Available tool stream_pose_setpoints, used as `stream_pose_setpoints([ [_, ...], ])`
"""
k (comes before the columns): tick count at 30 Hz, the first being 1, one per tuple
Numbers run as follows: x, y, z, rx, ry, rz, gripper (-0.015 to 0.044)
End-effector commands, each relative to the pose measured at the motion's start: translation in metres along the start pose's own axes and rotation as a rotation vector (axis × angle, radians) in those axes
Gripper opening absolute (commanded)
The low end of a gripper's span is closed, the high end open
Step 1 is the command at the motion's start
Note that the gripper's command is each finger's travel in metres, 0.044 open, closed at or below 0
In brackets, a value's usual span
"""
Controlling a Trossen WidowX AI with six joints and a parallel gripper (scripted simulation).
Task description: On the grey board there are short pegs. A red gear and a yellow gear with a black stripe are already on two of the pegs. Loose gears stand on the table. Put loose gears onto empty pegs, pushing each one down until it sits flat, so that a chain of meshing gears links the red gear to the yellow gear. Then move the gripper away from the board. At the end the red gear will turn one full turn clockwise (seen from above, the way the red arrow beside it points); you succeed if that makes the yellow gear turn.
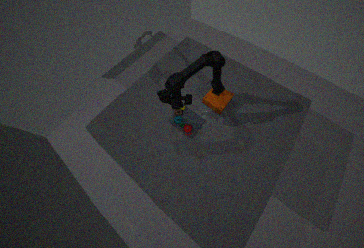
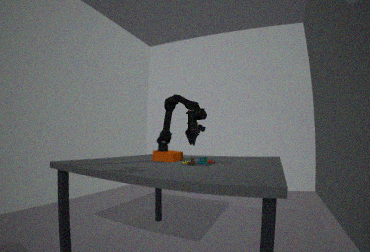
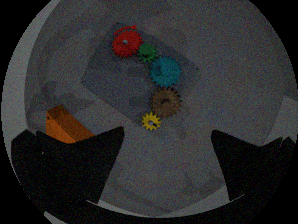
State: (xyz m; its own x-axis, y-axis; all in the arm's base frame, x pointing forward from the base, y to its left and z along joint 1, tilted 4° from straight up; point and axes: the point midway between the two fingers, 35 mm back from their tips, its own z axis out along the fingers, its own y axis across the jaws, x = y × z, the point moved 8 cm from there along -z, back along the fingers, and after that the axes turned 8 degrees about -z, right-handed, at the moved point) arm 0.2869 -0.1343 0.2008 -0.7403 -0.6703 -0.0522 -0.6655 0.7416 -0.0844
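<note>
The grey board (image 3: 107, 82) (image 1: 197, 121) lies on the table. The red gear (image 3: 120, 46) (image 1: 188, 129) (image 2: 211, 162) is at one end. From it a small green gear (image 3: 147, 52), a teal gear (image 3: 165, 76) (image 1: 178, 120) (image 2: 203, 160), a brown gear (image 3: 172, 106) and the small yellow gear (image 3: 146, 120) (image 1: 183, 108) (image 2: 185, 163) follow in a curved row. Neighbouring rims appear to touch in the wrist view; whether each gear sits fully flat cannot be told. My gripper (image 3: 168, 131) (image 2: 193, 143) is open and empty, raised above the board.
The orange base block (image 1: 217, 103) (image 2: 167, 156) (image 3: 67, 127) of the arm stands beside the board. A red arrow (image 3: 131, 27) curves beside the red gear. The grey table (image 1: 207, 186) (image 2: 240, 176) extends around the board. No loose gear shows apart from the row.
</note>
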Motion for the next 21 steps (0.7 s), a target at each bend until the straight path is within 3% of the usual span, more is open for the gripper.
stream_pose_setpoints([
  [1, 0.0, 0.0, -0.001, -0.001, 0.0, -0.002, 0.044],
  [8, -0.009, 0.005, -0.002, 0.001, 0.0, -0.007, 0.044],
  [21, -0.143, 0.132, -0.019, -0.002, -0.01, -0.01, 0.044],
])
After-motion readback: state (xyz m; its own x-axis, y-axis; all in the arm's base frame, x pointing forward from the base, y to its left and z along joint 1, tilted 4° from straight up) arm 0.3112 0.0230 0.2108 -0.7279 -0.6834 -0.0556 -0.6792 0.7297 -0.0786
